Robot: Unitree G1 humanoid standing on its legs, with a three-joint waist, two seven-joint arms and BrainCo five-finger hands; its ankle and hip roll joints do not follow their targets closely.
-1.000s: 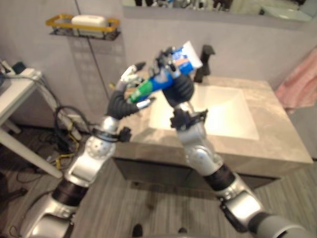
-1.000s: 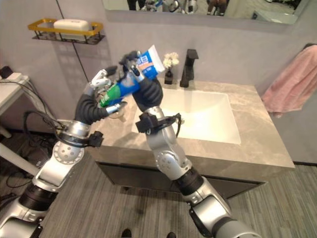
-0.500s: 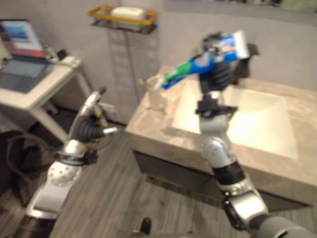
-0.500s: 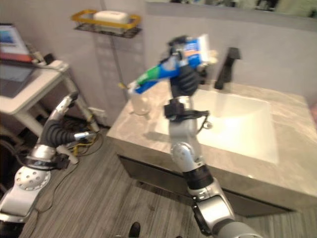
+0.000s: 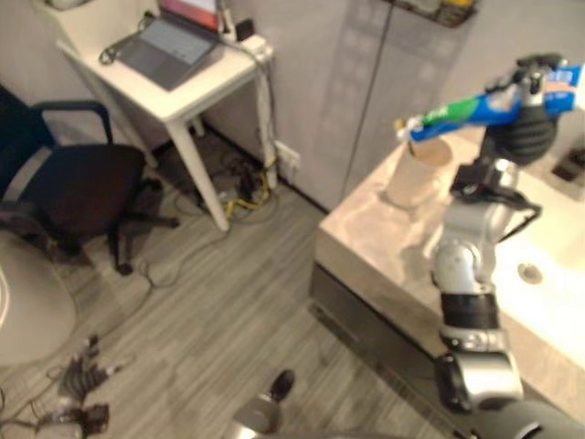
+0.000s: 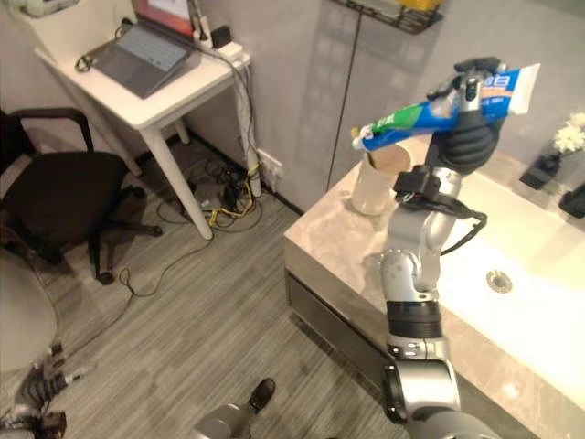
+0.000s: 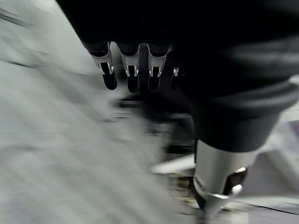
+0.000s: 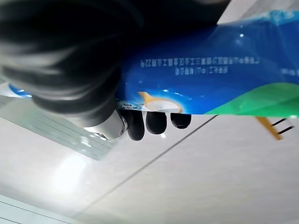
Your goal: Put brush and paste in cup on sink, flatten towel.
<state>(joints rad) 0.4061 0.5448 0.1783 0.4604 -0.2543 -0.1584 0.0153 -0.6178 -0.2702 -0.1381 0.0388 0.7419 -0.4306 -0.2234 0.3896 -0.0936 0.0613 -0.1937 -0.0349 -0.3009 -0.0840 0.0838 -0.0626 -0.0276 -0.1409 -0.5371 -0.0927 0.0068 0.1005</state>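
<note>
Toothpaste tube [image 6: 448, 107] | clenched in right hand [image 6: 468, 142] | above cup [image 6: 379, 181] | left hand [image 7: 135, 70] fingers straight

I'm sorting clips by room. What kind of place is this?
Likely a bathroom corner next to a work area: a stone counter with a white sink, a cup on it, and the right hand holding toothpaste. A desk with a laptop stands nearby.
</note>
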